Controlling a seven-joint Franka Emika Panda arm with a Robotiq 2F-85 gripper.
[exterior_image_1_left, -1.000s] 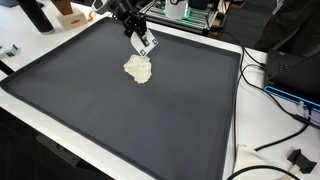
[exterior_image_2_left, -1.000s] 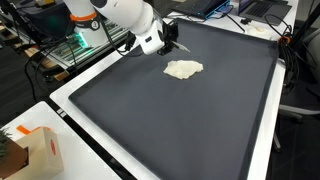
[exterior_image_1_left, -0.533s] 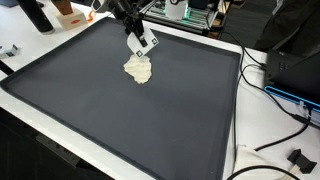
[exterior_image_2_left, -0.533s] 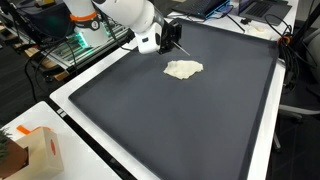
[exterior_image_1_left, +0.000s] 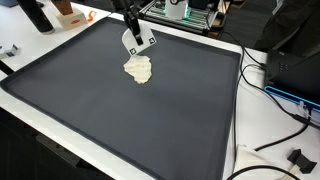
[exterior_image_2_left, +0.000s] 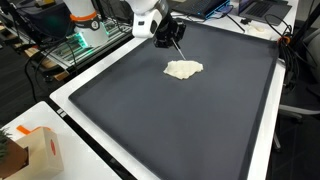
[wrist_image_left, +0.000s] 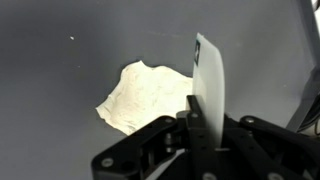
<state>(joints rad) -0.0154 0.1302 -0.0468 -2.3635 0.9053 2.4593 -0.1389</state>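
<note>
A wide dark mat (exterior_image_1_left: 120, 120) covered most of a white table (exterior_image_1_left: 243, 110). A small, crumpled cream cloth (exterior_image_1_left: 138, 69) lay flat on the mat, towards its far side and well away from every edge.

The robot's claw (exterior_image_1_left: 139, 43) hung just above the cloth on the far side, pointing down and not touching it. In the wrist view, the black fingers (wrist_image_left: 192, 118) appeared to be drawn together with no gap between them. A thin white flat strip (wrist_image_left: 207, 85) stood out past their tips. The strip was not part of the claw but something pinched in it.

In an exterior view, a small brown box (exterior_image_2_left: 40, 150) sat to one side of the table, off the mat. Black cables (exterior_image_1_left: 280, 110) trailed beside the table in an exterior view.
</note>
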